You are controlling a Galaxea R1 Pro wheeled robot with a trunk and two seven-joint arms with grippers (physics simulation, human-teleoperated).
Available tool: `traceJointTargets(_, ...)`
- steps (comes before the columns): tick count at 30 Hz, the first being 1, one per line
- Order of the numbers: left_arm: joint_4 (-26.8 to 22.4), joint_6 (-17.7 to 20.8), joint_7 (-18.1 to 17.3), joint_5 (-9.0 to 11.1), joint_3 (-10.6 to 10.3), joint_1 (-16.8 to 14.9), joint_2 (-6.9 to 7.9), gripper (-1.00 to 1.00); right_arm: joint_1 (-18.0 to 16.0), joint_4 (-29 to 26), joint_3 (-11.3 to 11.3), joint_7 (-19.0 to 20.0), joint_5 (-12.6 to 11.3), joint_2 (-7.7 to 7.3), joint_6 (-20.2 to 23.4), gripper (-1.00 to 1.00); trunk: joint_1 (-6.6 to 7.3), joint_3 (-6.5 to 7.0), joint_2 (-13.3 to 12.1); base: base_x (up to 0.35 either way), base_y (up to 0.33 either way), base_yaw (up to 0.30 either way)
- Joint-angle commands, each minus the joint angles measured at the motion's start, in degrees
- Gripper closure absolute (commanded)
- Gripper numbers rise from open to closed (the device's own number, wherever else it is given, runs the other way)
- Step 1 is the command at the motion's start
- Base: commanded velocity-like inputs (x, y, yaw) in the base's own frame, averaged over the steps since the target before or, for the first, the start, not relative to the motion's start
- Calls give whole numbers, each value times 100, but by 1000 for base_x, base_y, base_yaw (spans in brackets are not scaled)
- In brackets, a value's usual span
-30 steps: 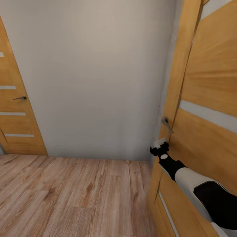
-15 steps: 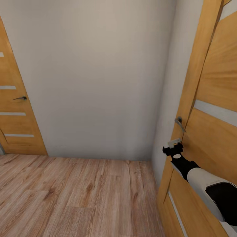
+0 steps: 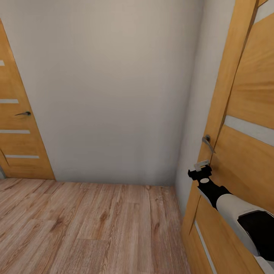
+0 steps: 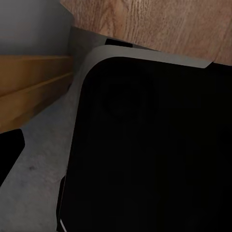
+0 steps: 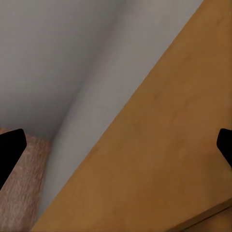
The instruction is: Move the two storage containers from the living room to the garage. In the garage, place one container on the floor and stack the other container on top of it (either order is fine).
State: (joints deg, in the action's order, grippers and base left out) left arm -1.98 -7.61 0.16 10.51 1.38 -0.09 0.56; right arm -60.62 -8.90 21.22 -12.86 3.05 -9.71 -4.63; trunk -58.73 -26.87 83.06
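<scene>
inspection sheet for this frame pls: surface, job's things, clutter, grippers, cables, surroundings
Surface: light wood plank floor, bare where visible.
Job's things: nothing seen; no orange-red containers in these views.
Clutter: nothing seen.
Grippers: right gripper just below the door handle of the wooden door on the right, fingers spread, holding nothing; its wrist view faces that door's wood. Left gripper: state cannot be told; the left wrist view is mostly a dark panel of the robot.
Cables: nothing seen.
Surroundings: plain pale wall ahead; second wooden door with its own handle at left, shut.
</scene>
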Motion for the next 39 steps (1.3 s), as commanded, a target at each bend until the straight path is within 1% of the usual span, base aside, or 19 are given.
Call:
traceJointTargets(1,-4,-12,2,21,11,0,0,-100,-3,14,-136,-46,18,-159,-7,-100,0,-6,2,0,0,0)
traceJointTargets(3,-4,-10,2,21,11,0,1,-100,-3,13,-134,-39,9,-102,1,-100,0,-6,2,0,0,0)
traceJointTargets(5,-4,-7,2,21,11,0,3,-100,-3,14,-135,-19,2,47,2,-100,0,-6,2,0,0,0)
traceJointTargets(7,-4,-5,2,21,11,0,6,-100,-3,53,-139,6,-3,446,5,-100,0,-6,2,0,0,0)
traceJointTargets(8,-4,-5,2,21,11,0,8,-100,-3,88,-140,11,-3,555,5,-100,0,-6,2,0,0,0)
traceJointTargets(11,-4,-4,2,25,11,0,7,-100,-3,497,-140,23,-5,1027,-14,-100,0,-6,2,0,0,0)
traceJointTargets(14,-4,-4,2,28,11,0,6,-100,-3,891,-143,31,-9,1350,-33,-100,0,-6,2,0,0,0)
traceJointTargets(16,-4,-4,2,29,11,0,6,-100,23,985,-146,31,-9,1434,-34,-100,0,-6,2,0,0,0)
traceJointTargets(18,-4,-4,2,30,11,0,5,-100,180,1035,-150,34,-12,1475,-30,-100,0,-6,2,0,0,0)
traceJointTargets(19,-4,-4,2,27,11,0,5,-100,390,1054,-153,36,-13,1485,-30,-100,0,-6,2,0,0,0)
traceJointTargets(20,-4,-3,2,24,11,0,5,-100,817,1068,-167,35,-14,1487,-41,-100,0,-6,2,0,0,0)
traceJointTargets(24,-4,-9,2,22,11,0,5,-100,2071,1081,-210,37,-50,1456,-68,-100,0,-6,2,0,0,0)
traceJointTargets(25,-4,-9,2,22,11,0,5,-100,2227,1082,-213,37,-71,1444,-71,-100,0,-6,2,0,0,0)
traceJointTargets(27,-4,-11,2,22,15,0,11,-100,2865,1083,-220,38,-153,1378,-74,-100,0,-6,2,0,0,0)
traceJointTargets(28,-4,-11,2,21,16,0,11,-100,3020,1083,-220,38,-166,1358,-76,-100,0,-6,2,0,0,0)
traceJointTargets(30,-4,-12,2,21,18,0,13,-100,3598,1083,-223,38,-196,1260,-83,-100,0,-6,2,0,0,0)
traceJointTargets(33,-3,-12,2,21,20,0,11,-100,4174,1084,-219,38,-204,1149,-68,-100,0,-6,2,0,0,0)
traceJointTargets(37,-4,-12,2,21,20,0,12,-100,4729,1084,-216,46,-185,1097,-84,-100,0,-6,2,0,0,0)
traceJointTargets(39,-4,-12,2,21,20,0,13,-100,4878,1084,-216,60,-181,1096,-96,-100,0,-6,2,0,0,0)
